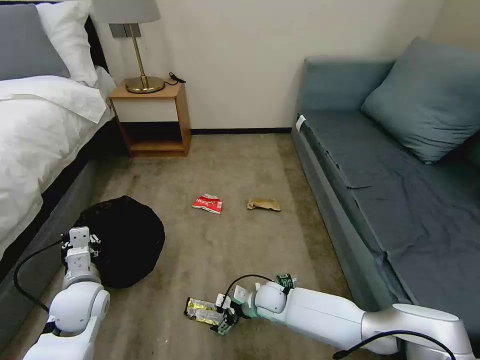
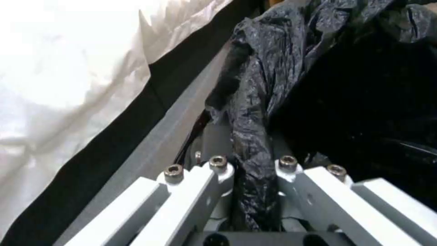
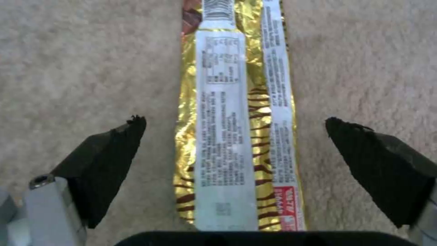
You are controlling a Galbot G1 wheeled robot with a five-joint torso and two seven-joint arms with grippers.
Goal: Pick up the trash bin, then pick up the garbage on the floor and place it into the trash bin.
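Nearest the robot, the right gripper (image 1: 223, 320) is low over the carpet (image 1: 235, 165) with its dark pads (image 3: 109, 160) spread wide on either side of the gold wrapper (image 3: 237, 136), which lies flat between them, touched by neither pad. In the head view that gold wrapper (image 1: 202, 310) sits just beside the gripper, on the side toward the trash bin, and the clear bottle with its green label (image 1: 285, 280) peeks out from behind the right arm, partly hidden by it. The trash bin (image 1: 120, 240) is near the gold wrapper, toward the bed (image 1: 35, 135), its black bag covering it so that none of the body shows. The left gripper (image 1: 79, 246) is at the bin's rim on the bed side, its fingers (image 2: 218, 177) drawn narrow and pinching a fold of the black bag (image 2: 255, 136) over the rim. Beyond the bin, farther out on the open carpet, lie the red-and-white wrapper (image 1: 208, 203) and, just beside it toward the sofa (image 1: 380, 185), the tan packet (image 1: 263, 204); both are well apart from the bin and from each other's edges. Farthest from the bin, against the wall, a wooden nightstand (image 1: 152, 120) holds a brass lamp (image 1: 137, 55).
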